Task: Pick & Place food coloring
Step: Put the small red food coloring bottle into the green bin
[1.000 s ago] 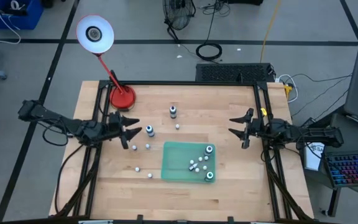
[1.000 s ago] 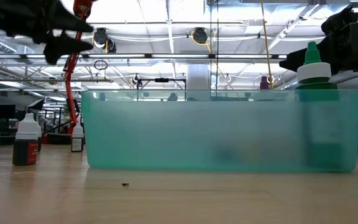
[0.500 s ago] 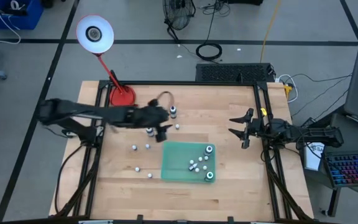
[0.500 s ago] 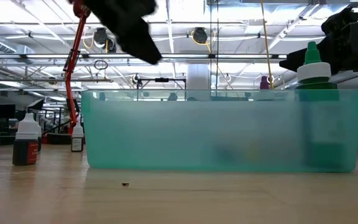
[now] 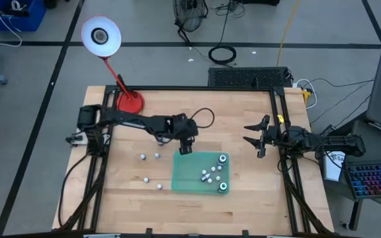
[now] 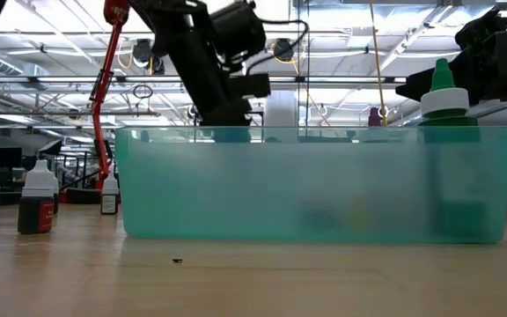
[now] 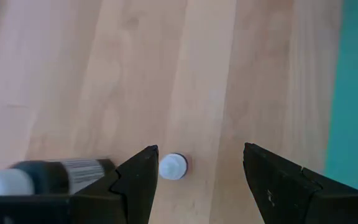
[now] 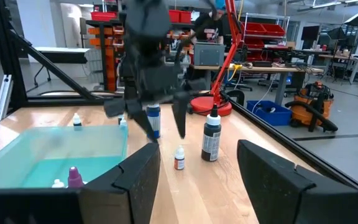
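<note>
Hovering my left gripper (image 5: 185, 148) open and empty by the green tray (image 5: 184, 182); several bottles (image 5: 213, 174) sit inside, others (image 5: 149, 168) wait on the table.

The high view looks straight down from well above the table (image 5: 243, 198), taking in the whole top and the floor around it. The low view sits at table-top height, very close to the tray (image 6: 315, 185), facing level across the wood into the room behind. The left wrist view looks down at the wood from close by, with the tray (image 7: 356, 93) edge at one side. The right wrist view faces level across the table toward the lamp base (image 8: 210, 106). All four views share the tray (image 5: 200, 172).
</note>
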### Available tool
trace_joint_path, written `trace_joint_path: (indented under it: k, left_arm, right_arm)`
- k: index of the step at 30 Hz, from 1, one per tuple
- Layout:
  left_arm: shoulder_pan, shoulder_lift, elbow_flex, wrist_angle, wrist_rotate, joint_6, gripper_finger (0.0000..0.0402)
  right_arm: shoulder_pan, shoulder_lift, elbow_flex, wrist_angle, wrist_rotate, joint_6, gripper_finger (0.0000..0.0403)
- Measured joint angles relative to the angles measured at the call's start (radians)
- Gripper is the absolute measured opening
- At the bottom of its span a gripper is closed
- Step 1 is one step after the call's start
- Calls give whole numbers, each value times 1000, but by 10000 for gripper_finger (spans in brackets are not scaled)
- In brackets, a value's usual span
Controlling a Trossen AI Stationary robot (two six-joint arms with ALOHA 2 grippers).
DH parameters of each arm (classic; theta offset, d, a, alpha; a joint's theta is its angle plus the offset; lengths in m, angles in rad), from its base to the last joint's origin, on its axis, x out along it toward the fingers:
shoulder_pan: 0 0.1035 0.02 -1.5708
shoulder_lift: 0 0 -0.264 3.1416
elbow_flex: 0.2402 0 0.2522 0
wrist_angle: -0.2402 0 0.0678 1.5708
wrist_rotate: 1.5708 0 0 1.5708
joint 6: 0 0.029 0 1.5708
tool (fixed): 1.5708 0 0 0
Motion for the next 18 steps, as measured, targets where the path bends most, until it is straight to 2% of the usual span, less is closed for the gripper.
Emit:
trace_joint_path:
  k: [5, 9, 18]
  left_arm:
    - [0, 72, 0, 1, -50, -5, 237]
    - [1, 111, 0, 7, -51, -7, 237]
    - [1, 116, 2, 24, -53, 2, 237]
  right_arm:
    - [0, 0, 0, 0, 0, 0, 205]
    - [0, 0, 0, 0, 0, 0, 204]
    - [0, 0, 0, 0, 0, 0, 205]
